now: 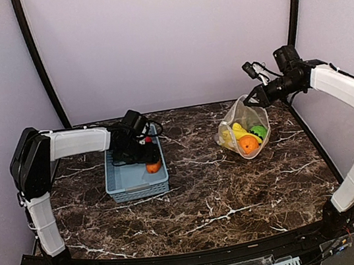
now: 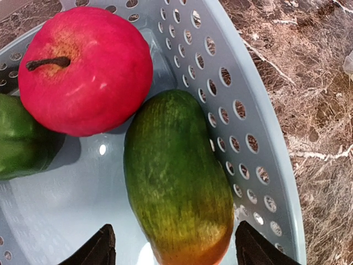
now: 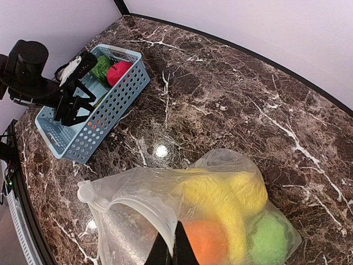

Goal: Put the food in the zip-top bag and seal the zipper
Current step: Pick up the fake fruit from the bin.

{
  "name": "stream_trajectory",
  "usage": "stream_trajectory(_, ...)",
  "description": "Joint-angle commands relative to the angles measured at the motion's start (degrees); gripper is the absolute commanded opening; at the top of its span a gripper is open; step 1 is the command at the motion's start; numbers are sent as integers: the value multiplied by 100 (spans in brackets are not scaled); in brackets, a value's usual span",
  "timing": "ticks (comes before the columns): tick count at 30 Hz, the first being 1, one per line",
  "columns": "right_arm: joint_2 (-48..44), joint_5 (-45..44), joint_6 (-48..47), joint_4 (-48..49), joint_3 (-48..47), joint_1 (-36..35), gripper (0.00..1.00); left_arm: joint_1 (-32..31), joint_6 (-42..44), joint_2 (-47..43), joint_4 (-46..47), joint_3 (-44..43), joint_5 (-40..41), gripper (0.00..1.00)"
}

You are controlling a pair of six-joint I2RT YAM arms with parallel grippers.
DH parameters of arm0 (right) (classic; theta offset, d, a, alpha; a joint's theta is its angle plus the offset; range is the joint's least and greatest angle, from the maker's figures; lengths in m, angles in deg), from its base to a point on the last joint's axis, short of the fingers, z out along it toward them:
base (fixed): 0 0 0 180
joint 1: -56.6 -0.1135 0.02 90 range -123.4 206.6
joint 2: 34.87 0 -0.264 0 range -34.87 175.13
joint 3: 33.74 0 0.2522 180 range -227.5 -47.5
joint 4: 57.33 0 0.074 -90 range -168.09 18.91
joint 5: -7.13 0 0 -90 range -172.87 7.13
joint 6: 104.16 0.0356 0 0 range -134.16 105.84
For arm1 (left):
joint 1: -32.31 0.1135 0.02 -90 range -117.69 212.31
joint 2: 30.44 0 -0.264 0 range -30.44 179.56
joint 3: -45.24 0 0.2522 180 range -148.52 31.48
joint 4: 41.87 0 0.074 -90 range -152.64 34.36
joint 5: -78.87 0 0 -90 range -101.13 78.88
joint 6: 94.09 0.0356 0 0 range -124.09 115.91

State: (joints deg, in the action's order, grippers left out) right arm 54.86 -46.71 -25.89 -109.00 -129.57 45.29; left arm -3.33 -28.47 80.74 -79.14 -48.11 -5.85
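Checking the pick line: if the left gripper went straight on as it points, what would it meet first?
Most likely the green-orange fruit in the basket: it lies between the open fingers of the left gripper. Depth is unclear; the apple sits off to one side.

Bare marble tabletop [image 1: 226, 192] between basket [image 1: 138, 181] and zip-top bag [image 1: 248, 125], little room inside the basket, red apple [image 2: 83, 72] against green-orange fruit [image 2: 176, 182], green pepper [image 2: 19, 143] leftward, slotted wall close rightward, left gripper [image 2: 174, 251] spread astride the fruit

The basket [image 1: 138, 190] lies left of the zip-top bag [image 1: 247, 110].
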Motion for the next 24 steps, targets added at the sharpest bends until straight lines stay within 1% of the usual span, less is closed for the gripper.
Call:
stream_trajectory(1, -162, 14, -24, 213, 50, -20, 0, 76, 87, 195, -27, -290, -196, 74)
stream_trajectory(6, -178, 5, -31, 220, 63, -20, 0, 121, 38, 301, 89, -307, -342, 73)
stream_trajectory(11, -176, 7, -31, 231, 85, -20, 0, 143, 29, 392, 86, -320, -357, 71)
stream_trajectory(17, -152, 22, -23, 236, 76, -20, 0, 145, 54, 401, 5, -303, -308, 67)
stream_trajectory(24, -150, 31, -23, 238, 76, -20, 0, 145, 118, 263, -183, -313, -239, 60)
